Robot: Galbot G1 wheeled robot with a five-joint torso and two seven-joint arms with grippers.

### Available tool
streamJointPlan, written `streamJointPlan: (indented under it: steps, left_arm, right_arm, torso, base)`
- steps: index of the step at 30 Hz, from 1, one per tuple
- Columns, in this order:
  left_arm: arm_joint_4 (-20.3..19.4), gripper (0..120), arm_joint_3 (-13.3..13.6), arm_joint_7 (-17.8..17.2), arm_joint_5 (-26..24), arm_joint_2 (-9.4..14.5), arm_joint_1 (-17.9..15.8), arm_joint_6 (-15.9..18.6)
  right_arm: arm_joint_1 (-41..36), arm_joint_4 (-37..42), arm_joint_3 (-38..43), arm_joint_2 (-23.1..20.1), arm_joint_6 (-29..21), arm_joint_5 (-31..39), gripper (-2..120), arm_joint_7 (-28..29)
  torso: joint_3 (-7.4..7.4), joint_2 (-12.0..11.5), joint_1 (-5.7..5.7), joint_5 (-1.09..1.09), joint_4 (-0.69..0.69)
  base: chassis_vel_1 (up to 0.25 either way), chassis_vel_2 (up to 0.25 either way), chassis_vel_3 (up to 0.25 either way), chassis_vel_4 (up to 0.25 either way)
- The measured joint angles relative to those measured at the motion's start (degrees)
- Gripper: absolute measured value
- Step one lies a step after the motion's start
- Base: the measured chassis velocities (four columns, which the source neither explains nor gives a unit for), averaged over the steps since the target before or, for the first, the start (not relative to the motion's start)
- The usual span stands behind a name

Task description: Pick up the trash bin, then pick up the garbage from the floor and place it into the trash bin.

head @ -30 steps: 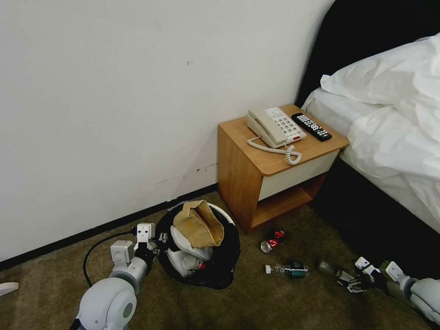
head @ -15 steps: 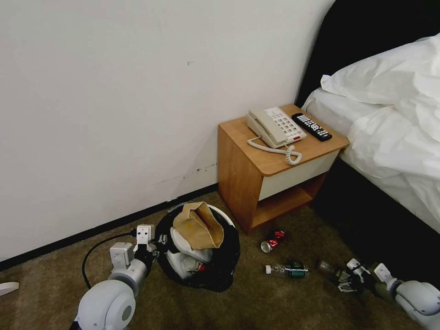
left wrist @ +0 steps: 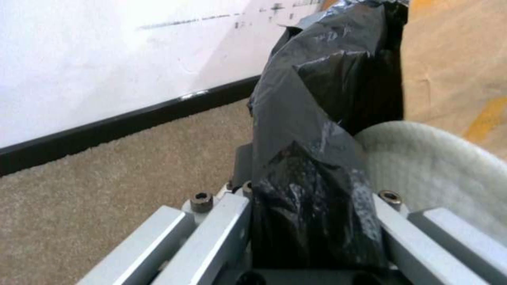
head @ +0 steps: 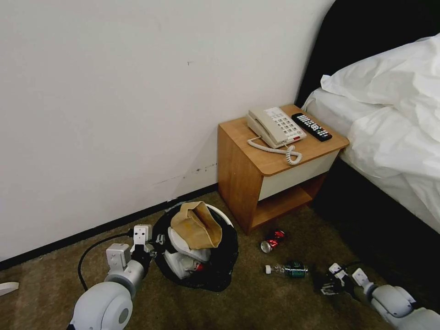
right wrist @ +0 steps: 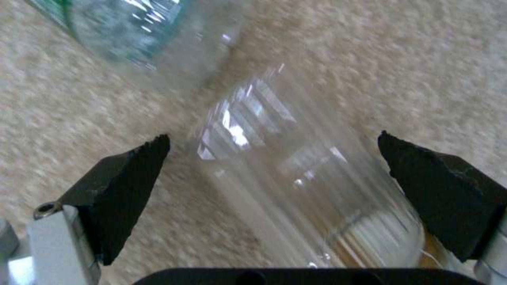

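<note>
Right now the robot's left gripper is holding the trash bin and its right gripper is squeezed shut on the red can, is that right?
Not quite. The left gripper does hold the trash bin by its rim, but the right gripper is open around a clear plastic bottle, as the right wrist view shows. The red can lies untouched on the carpet.

Head looks down; wrist cameras close above carpet (head: pixel 256 302)
</note>
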Motion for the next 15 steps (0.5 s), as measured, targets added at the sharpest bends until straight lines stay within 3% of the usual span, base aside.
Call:
streamJointPlan:
  steps: [15]
  left_arm:
    - [-0.1, 4, -0.2, -0.1, -0.4, 0.4, -0.4, -0.1]
  right_arm:
    - [-2.2, 0.1, 1.8, 0.6, 0.3, -1.5, 100, 0.9]
  torso:
    - [0.00, 0.0, 0.00, 0.05, 0.04]
  base:
    - [0.000, 0.000, 0.000, 0.000]
